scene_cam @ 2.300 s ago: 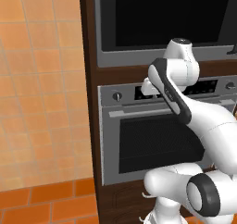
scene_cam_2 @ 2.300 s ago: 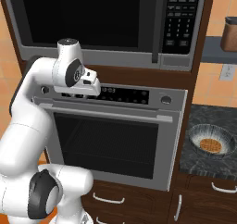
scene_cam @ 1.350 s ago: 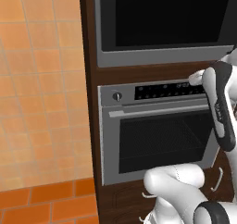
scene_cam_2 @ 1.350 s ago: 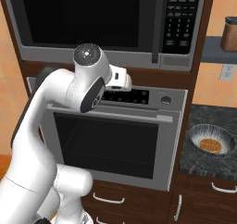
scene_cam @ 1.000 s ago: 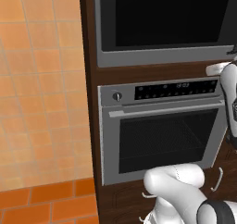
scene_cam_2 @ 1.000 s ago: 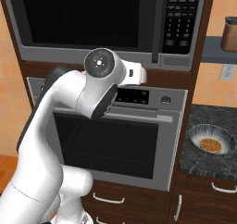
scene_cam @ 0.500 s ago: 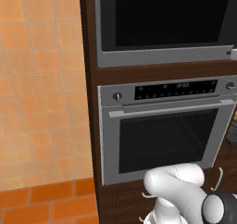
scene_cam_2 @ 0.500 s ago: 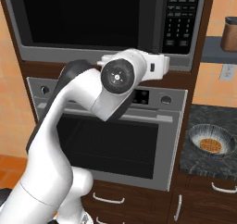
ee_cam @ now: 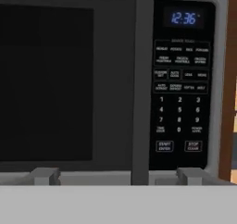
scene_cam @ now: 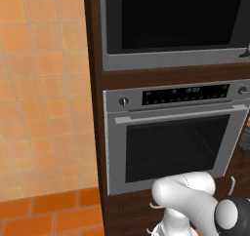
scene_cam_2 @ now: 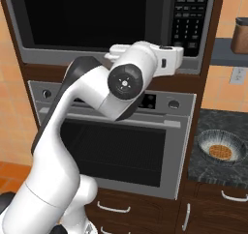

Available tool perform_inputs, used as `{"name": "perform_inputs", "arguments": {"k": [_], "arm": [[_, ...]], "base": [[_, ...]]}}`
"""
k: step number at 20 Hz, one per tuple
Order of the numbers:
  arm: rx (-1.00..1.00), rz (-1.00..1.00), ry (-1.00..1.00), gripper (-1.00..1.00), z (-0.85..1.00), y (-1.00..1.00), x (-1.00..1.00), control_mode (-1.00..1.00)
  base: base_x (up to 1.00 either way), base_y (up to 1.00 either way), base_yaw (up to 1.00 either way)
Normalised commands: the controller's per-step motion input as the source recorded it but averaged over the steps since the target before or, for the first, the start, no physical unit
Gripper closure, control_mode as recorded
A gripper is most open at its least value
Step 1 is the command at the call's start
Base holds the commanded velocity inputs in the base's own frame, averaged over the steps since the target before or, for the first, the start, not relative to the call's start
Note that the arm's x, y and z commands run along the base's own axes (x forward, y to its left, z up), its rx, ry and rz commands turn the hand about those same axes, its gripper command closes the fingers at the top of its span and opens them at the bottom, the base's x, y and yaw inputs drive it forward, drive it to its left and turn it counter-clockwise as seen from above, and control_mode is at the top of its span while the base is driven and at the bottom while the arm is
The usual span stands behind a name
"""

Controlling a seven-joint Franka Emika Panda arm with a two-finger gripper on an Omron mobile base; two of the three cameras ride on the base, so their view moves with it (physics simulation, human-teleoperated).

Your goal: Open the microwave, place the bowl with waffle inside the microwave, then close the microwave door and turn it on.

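The microwave is built into dark wood above the silver oven, and its black glass door is shut. In the hand view a grey vertical handle runs between the glass and the keypad. My gripper is open and holds nothing. Its fingertips stand wide apart, short of the microwave front, with the handle lined up between them. In the right base view the gripper hovers by the microwave's lower right corner. The bowl with waffle rests on the dark counter to the right.
The silver oven with knobs and a mesh window sits directly under the microwave. A brown jar stands on a shelf at the upper right. Orange tiled wall lies left of the cabinet. Drawers with white handles are below the oven.
The arm has swung right and upward from in front of the oven's control strip to the microwave's lower right corner, leaving the left base view. The gripper has stayed open.
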Motion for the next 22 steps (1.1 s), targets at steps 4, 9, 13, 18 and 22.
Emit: {"name": "perform_inputs", "arguments": {"k": [4,9,13,18,22], "arm": [[0.0,0.0,0.0,-1.0,0.04,-0.07,0.22,-1.0],[0.0,0.0,0.0,-1.0,0.0,-0.03,0.24,-1.0],[0.01,0.0,0.0,-1.0,0.0,-0.26,0.28,-1.0],[0.04,0.07,0.0,-1.0,-0.02,-0.25,0.37,-1.0],[0.0,0.2,0.0,-1.0,0.0,-0.06,0.22,-1.0]], "base": [[0.0,0.0,0.0],[0.0,0.0,0.0],[0.0,0.0,0.0],[0.0,0.0,0.0],[0.0,0.0,0.0]]}}
